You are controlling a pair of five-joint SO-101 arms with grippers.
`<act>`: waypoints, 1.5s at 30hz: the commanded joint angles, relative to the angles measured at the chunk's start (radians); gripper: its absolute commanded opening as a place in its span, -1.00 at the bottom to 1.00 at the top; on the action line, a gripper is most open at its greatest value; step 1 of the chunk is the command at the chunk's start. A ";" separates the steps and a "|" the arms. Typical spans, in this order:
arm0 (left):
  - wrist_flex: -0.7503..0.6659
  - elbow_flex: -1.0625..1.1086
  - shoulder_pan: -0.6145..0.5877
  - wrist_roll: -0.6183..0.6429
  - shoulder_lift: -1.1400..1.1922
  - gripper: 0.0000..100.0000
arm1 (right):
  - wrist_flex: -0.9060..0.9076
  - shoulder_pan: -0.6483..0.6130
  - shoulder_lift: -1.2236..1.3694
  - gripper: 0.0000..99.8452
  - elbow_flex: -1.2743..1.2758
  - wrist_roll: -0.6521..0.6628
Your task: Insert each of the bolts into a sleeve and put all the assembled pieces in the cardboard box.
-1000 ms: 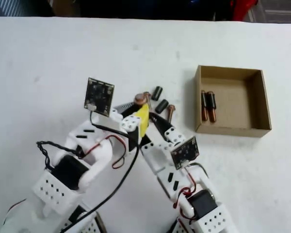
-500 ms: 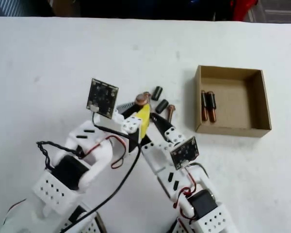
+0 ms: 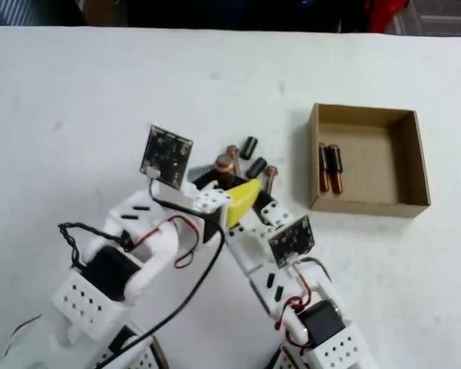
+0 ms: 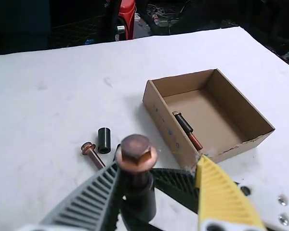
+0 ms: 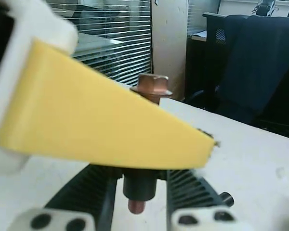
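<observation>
The right end effector (image 5: pixel 139 192) is clamped on the sleeved bolt (image 5: pixel 151 86); the piece stands upright, head up, tip poking out below the sleeve. The left end effector (image 4: pixel 159 166) gapes wide around it, gripping nothing. The piece sits well apart from the cardboard box (image 3: pixel 365 205), past the loose bolt (image 3: pixel 270 178) beside the box's wall; the right arm is nearer the box.

white arms (image 3: pixel 142 231), black motors (image 3: pixel 107 275), red wires (image 3: pixel 195 234), yellow pincer finger (image 3: pixel 243 201)
</observation>
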 commanded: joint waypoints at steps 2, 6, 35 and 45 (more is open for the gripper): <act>-0.002 -0.009 0.012 -0.014 0.007 -0.52 | 0.004 0.001 -0.015 -0.97 0.009 0.015; -0.003 -0.009 -0.036 -0.014 0.007 -0.51 | 0.002 0.001 -0.015 -0.97 0.009 0.015; -0.123 0.005 -0.154 -0.100 -0.002 -0.52 | 0.001 0.001 -0.016 -0.97 0.009 0.021; -0.124 -0.023 -0.160 -0.100 -0.002 -0.52 | 0.005 0.001 -0.016 -0.97 0.009 0.023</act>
